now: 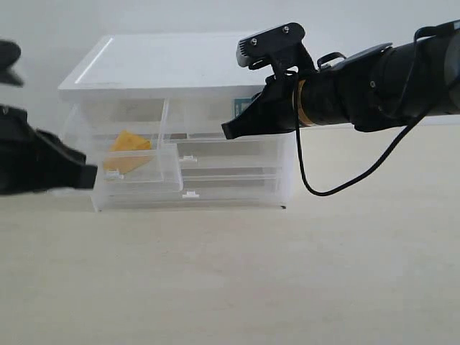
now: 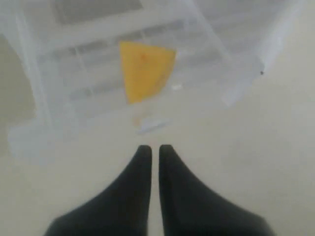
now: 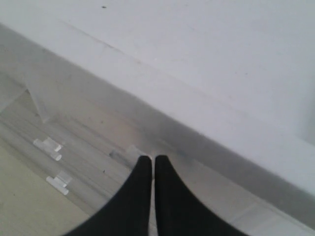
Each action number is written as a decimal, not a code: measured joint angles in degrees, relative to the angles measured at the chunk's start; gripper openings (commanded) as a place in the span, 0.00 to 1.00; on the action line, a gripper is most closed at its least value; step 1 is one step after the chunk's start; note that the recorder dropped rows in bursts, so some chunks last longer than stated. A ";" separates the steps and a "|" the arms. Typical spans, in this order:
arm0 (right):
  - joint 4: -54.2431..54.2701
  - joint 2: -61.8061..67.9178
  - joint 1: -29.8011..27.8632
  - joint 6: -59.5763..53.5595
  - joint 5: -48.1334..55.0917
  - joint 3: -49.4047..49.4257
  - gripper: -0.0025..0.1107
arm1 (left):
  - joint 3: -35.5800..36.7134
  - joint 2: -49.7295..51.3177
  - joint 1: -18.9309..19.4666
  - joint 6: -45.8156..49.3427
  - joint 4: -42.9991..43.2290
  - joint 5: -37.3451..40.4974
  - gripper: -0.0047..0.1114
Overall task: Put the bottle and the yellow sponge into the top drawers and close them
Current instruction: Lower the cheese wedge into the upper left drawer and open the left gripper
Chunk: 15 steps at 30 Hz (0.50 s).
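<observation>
The yellow sponge point(image 1: 128, 149) point(image 2: 145, 69) lies inside the left top drawer point(image 1: 171, 162), which stands pulled out of the white-topped chest point(image 1: 172, 65). My left gripper point(image 1: 90, 176) point(image 2: 155, 147) is shut on nothing, just in front of that drawer's small tab handle point(image 2: 152, 126). The right top drawer point(image 1: 201, 115) point(image 3: 98, 123) looks pushed in. My right gripper point(image 1: 228, 131) point(image 3: 153, 158) is shut and empty, its tips at that drawer's front beside its tab handle point(image 3: 122, 155). The bottle is hidden; only a small teal patch point(image 1: 244, 103) shows behind the right gripper.
Two full-width drawers point(image 1: 230, 176) sit shut below, their tab handles point(image 3: 49, 146) point(image 3: 60, 183) in the right wrist view. The chest stands on a beige table point(image 1: 230, 273). A black cable point(image 1: 309, 183) hangs from the right arm in front of the chest's right corner.
</observation>
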 measured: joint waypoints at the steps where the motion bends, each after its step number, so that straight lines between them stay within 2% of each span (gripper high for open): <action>1: 0.00 0.00 0.00 0.00 0.00 0.00 0.02 | 1.96 0.32 -0.03 -0.16 -0.52 -1.49 0.07; 5: 0.00 0.00 0.00 0.00 0.00 0.00 0.02 | 6.52 3.79 -0.14 -0.39 -1.10 -8.57 0.07; 10: 0.00 0.00 0.00 0.09 -0.52 0.00 0.02 | 6.96 9.69 -0.25 -0.62 -1.14 -19.83 0.07; 15: 0.00 0.00 0.00 0.09 -0.75 0.00 0.02 | 6.96 14.78 -0.25 3.04 -1.14 -31.04 0.07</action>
